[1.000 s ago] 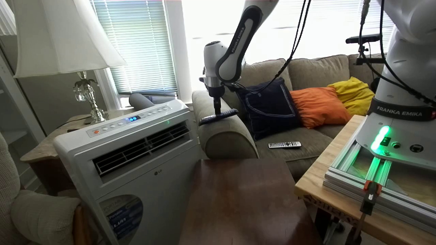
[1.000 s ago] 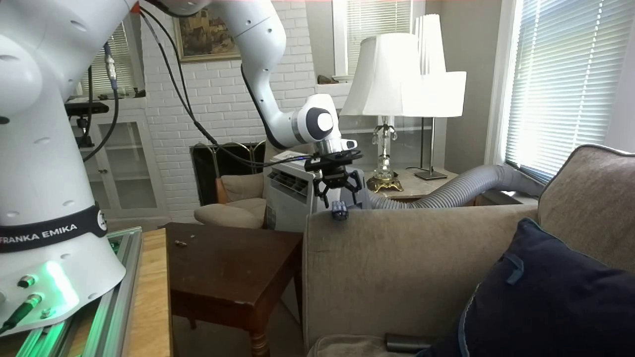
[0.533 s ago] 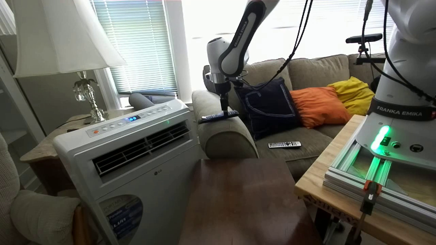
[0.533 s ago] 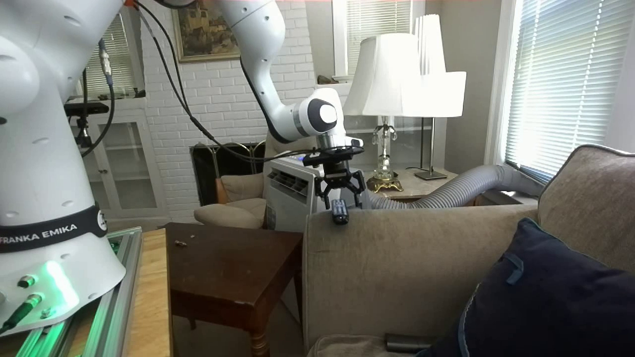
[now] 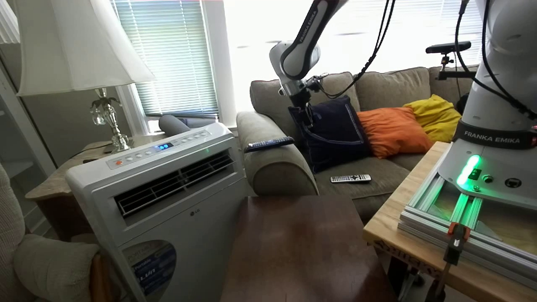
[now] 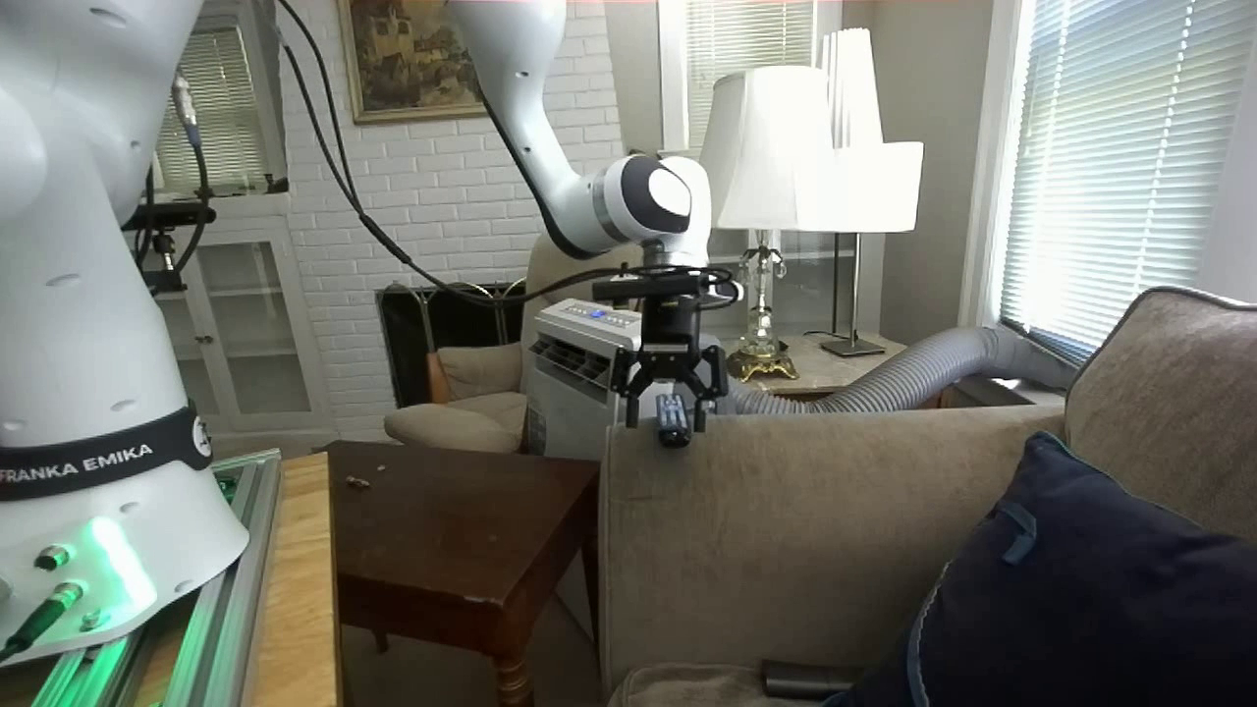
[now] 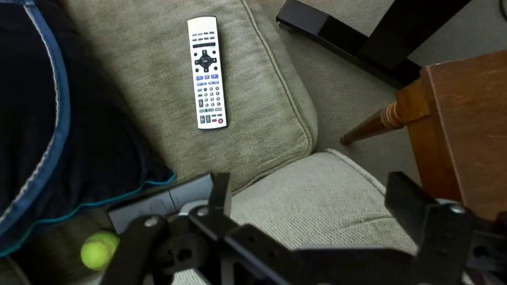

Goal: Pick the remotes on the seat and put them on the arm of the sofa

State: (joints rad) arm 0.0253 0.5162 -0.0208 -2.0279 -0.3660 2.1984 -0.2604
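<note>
You had one black remote lying across the sofa arm, at the left end of the sofa in an exterior view, so your step was likely the next pick. The silver-white remote looked easiest: flat, buttons up, out in the open on the seat cushion, right of the arm and nearer than the navy pillow. Best bet was to straddle its narrow width at mid-length, keep the fingers level and come down gently, since the cushion would probably give. The dark grey bar, probably another remote, was trickier: on the seat, just beside the pillow's edge, so you risked pinching fabric.

Your pincer: spread wide, nothing between the fingers, no contact that I could see. It hung in midair above the seat, right of the black remote and apart from it.
</note>
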